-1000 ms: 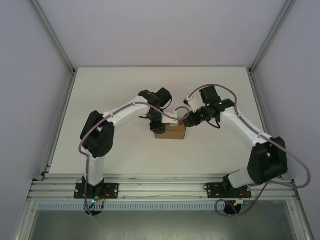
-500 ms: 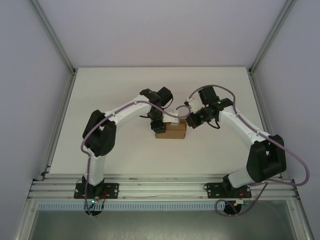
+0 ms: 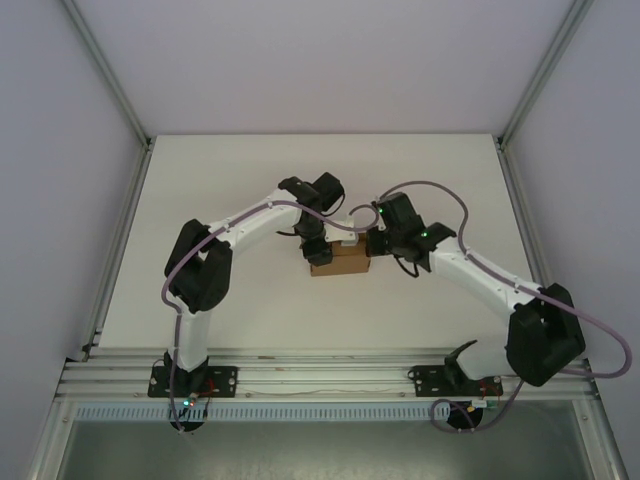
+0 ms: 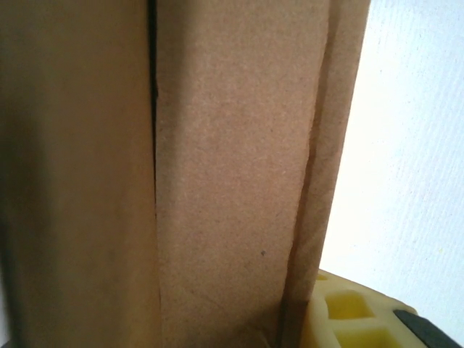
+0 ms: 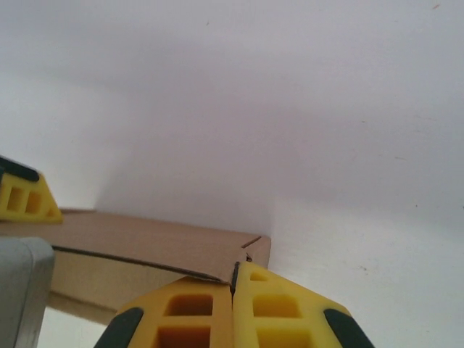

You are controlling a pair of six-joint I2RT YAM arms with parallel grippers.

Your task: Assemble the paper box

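Observation:
The paper box [image 3: 341, 263] is a small brown cardboard box lying mid-table. My left gripper [image 3: 323, 246] stands over its left end. In the left wrist view the cardboard [image 4: 232, 174] fills the space between the jaws and presses against one yellow finger [image 4: 351, 313]; the other finger is hidden. My right gripper [image 3: 368, 241] is at the box's right end. Seen from the right wrist, that gripper [image 5: 233, 272] is shut, pads touching, tips against the top corner of the box [image 5: 167, 243], where a flap edge lies over one finger.
White walls and aluminium frame posts [image 3: 112, 90] enclose the white table [image 3: 240, 170]. Purple cables loop over both arms. The left gripper's yellow finger [image 5: 25, 197] shows at the box's far end in the right wrist view.
The right gripper shut and moved left and down onto the box's right end, its arm stretching out. The left arm and the box stayed put.

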